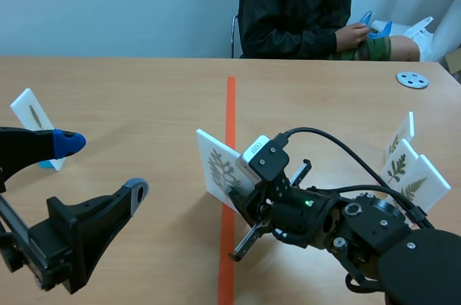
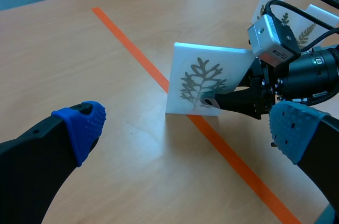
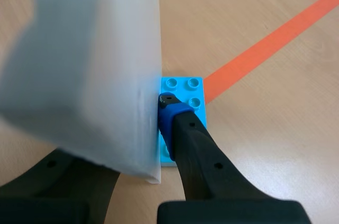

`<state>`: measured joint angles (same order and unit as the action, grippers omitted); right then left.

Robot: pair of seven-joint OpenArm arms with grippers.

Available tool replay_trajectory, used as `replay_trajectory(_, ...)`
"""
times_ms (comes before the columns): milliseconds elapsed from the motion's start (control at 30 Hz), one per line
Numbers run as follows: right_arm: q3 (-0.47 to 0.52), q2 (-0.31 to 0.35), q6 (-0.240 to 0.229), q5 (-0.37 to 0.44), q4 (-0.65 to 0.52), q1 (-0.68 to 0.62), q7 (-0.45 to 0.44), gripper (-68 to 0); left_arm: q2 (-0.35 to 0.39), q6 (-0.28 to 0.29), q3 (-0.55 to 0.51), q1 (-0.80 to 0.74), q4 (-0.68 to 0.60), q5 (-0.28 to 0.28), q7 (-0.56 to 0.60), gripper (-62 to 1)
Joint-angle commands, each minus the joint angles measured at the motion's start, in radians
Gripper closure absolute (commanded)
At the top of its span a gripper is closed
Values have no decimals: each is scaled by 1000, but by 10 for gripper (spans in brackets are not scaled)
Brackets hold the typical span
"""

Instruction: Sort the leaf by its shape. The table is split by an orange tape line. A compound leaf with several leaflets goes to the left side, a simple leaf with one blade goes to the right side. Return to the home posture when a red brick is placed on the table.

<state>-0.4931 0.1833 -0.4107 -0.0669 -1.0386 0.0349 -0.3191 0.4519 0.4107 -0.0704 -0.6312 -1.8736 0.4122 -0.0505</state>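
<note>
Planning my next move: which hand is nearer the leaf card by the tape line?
Right. The right hand grips the card; the left hand is open, well apart from it.

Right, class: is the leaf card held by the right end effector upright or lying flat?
Upright: the leaf card stands on edge at the orange tape line, printed face vertical, pinched in the right end effector.

The bench looks like pale wood laminate, smooth with a soft sheen. The tape is matt orange. The card is smooth, matt white plastic, and the brick at its foot is glossy blue plastic. The left claw is matt black plastic with dotted, rubbery blue pads. At two o'clock, a disc looks like dull grey metal.
</note>
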Motion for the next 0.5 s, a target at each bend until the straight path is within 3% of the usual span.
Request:
replay_trajectory(0, 6, 5, -1, 10, -21, 10, -32, -13, -3, -5, -5, 3, -6, 10, 16, -623)
replay_trajectory(300, 35, 8, -9, 14, -89, -8, -46, -13, -3, -5, -5, 3, -6, 10, 16, -623)
replay_trajectory(467, 98, 8, -9, 60, -174, -69, -34, -13, -3, -5, -5, 3, -6, 10, 16, -623)
